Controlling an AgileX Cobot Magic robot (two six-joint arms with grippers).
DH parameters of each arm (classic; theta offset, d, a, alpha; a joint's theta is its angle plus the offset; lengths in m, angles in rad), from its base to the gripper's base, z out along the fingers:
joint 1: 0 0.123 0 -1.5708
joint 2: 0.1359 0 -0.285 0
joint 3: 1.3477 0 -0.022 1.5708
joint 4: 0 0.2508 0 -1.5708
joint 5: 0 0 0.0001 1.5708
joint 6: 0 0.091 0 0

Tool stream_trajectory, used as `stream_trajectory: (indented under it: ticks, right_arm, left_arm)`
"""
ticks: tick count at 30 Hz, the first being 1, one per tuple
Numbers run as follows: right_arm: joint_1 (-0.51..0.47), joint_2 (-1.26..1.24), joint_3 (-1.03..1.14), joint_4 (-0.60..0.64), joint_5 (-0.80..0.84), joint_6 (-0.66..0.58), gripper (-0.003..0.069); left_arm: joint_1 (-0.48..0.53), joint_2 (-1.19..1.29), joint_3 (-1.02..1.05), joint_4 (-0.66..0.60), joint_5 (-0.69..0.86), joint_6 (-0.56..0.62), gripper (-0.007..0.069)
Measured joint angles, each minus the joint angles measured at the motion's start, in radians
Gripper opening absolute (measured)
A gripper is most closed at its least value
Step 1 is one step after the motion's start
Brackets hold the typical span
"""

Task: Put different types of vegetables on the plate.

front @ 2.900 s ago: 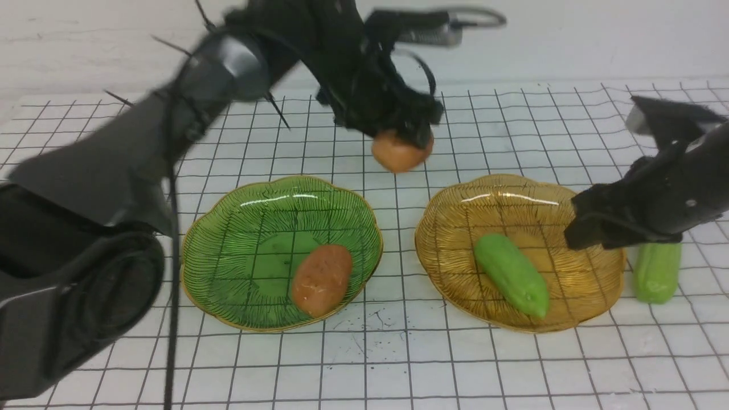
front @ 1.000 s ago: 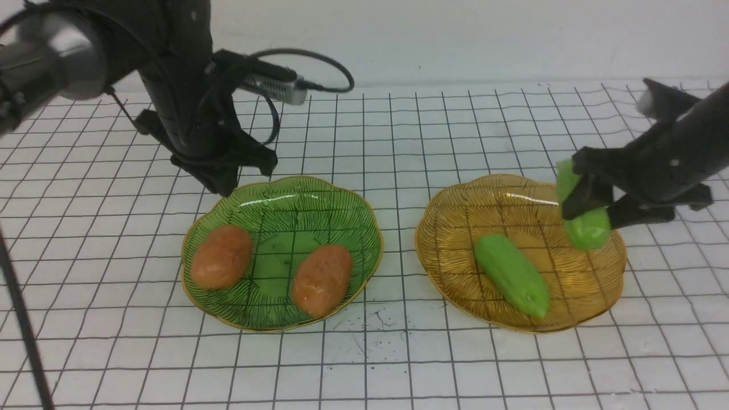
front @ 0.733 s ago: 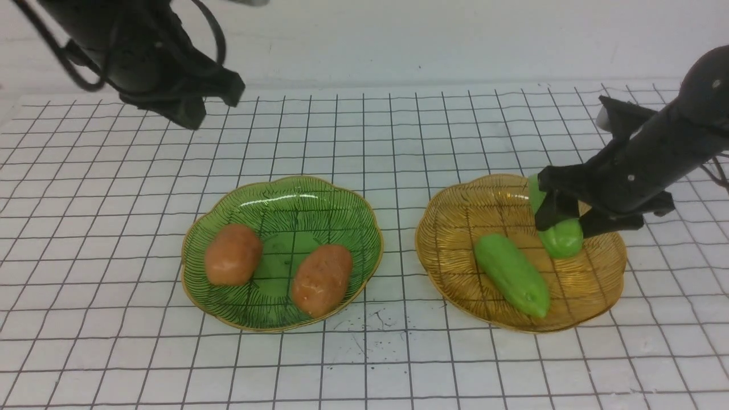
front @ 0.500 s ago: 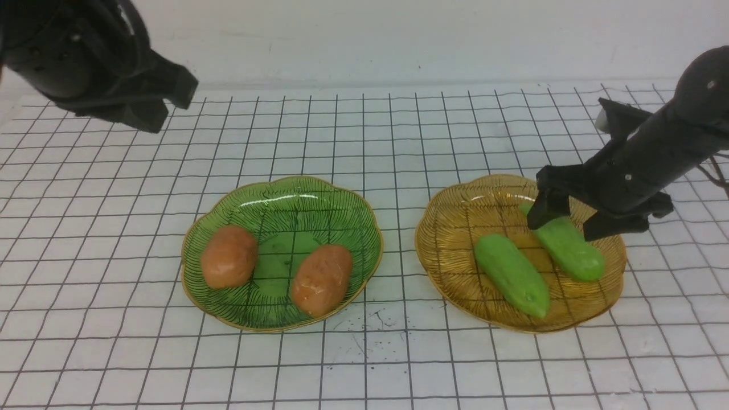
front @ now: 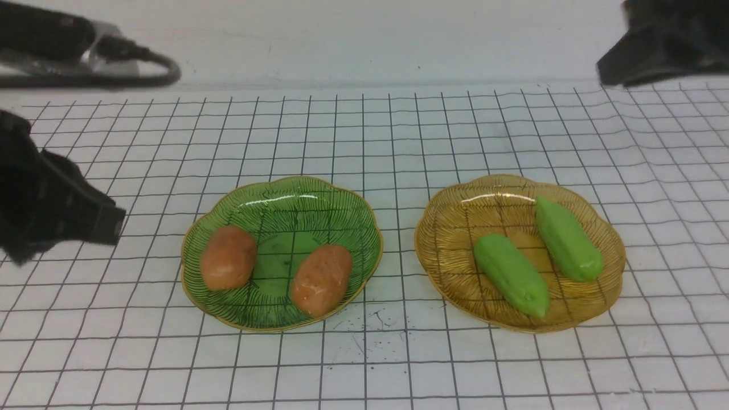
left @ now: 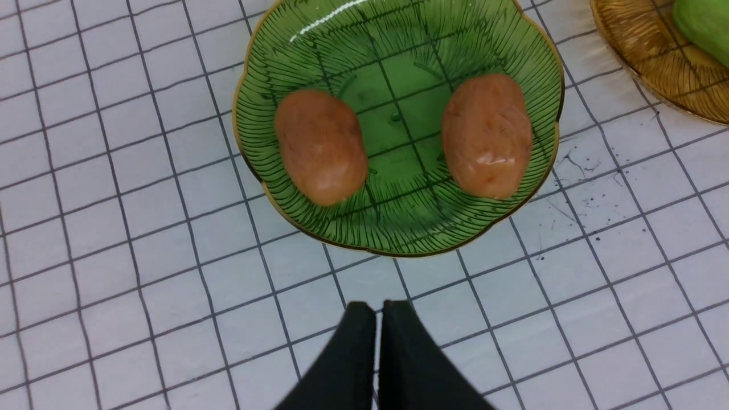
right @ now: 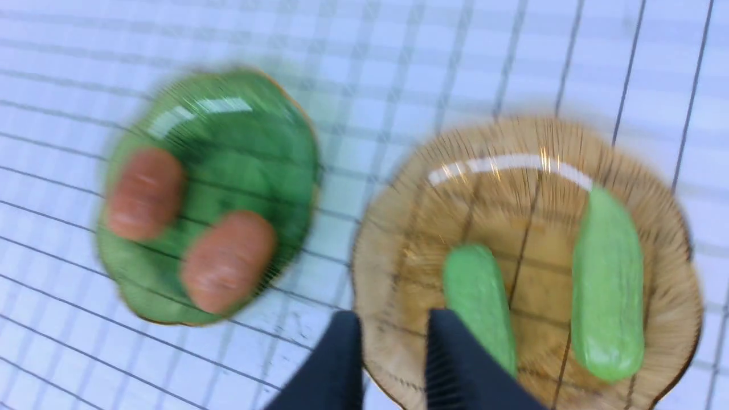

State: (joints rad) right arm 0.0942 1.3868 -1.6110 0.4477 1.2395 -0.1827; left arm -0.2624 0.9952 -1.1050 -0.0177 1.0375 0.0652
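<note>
White gridded tabletop [front: 364,353]: front and wrist views show the jaws. Left gripper [left: 379,308] pressed together, empty, near the green ribbed glass plate [left: 398,34]; right gripper [right: 393,319] narrowly parted, empty.

I read no legible txt, labels, brand marks or nos. in front or wrist views; grid mat [front: 398,142] carries lines only.

Front camera looks forward and down across the counter [front: 364,370]. Left wrist camera faces down, green plate [left: 501,51] just beyond the left gripper [left: 379,304]. Right wrist camera, blurred, shares it, adding the amber plate [right: 512,193] beyond the right gripper [right: 393,316].
</note>
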Motion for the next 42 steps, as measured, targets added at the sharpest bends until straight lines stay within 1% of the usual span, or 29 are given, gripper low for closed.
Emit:
stream_trajectory:
  ticks: [1,2,3,6,11,13,16,17,18,19,22,24,31,36,42]
  right_arm:
    - [0.000,-0.082,0.011,-0.004,-0.014,-0.001,0.0059]
    - [0.000,-0.093,0.017,-0.005,-0.024,-0.001,0.0048]
    - [0.000,-0.166,0.038,-0.011,-0.053,-0.001,0.0023]
    - [0.000,-0.355,0.136,-0.032,-0.189,-0.001,-0.0008]
    - [0.000,-0.691,0.409,-0.080,-0.519,-0.004,-0.0013]
    - [0.000,-0.853,0.600,-0.085,-0.711,-0.004,-0.0014]
    - [0.000,-1.035,0.809,-0.071,-0.953,-0.004,-0.0014]
    - [0.000,-1.046,0.837,-0.071,-0.981,-0.004,-0.0014]
    - [0.000,-1.123,0.940,-0.062,-1.065,-0.004,-0.0014]
    - [0.000,-1.162,0.984,-0.056,-1.113,-0.004,-0.0014]
    - [0.000,-1.221,1.081,-0.044,-1.189,-0.004,-0.0014]
    - [0.000,-1.262,1.154,-0.038,-1.278,-0.004,-0.0014]
    - [0.000,-1.266,1.172,-0.033,-1.320,-0.004,-0.0014]
    - [0.000,-1.266,1.172,-0.033,-1.321,-0.004,-0.0014]
    - [0.000,-1.266,1.172,-0.033,-1.321,-0.004,-0.0014]
  left_arm:
    - [0.000,-0.039,0.050,-0.001,-0.027,0.000,-0.0008]
    - [0.000,-0.045,0.050,-0.001,-0.031,0.000,-0.0008]
    - [0.000,-0.081,0.102,-0.001,-0.058,0.000,-0.0008]
    - [0.000,-0.140,0.182,-0.001,-0.104,-0.001,-0.0008]
    - [0.000,-0.199,0.265,-0.001,-0.166,-0.028,-0.0008]
    - [0.000,-0.207,0.274,-0.004,-0.180,-0.036,-0.0008]
    - [0.000,-0.210,0.275,-0.013,-0.208,-0.039,-0.0008]
    - [0.000,-0.210,0.275,-0.014,-0.210,-0.040,-0.0008]
    - [0.000,-0.210,0.275,-0.026,-0.235,-0.043,-0.0008]
    - [0.000,-0.210,0.275,-0.032,-0.246,-0.044,-0.0008]
    - [0.000,-0.210,0.275,-0.052,-0.270,-0.045,-0.0008]
    - [0.000,-0.210,0.275,-0.069,-0.289,-0.045,-0.0008]
    - [0.000,-0.234,0.276,-0.078,-0.294,-0.045,-0.0008]
    - [0.000,-0.333,0.279,-0.078,-0.308,-0.045,-0.0008]
    - [0.000,-0.499,0.279,-0.079,-0.363,-0.043,-0.0008]
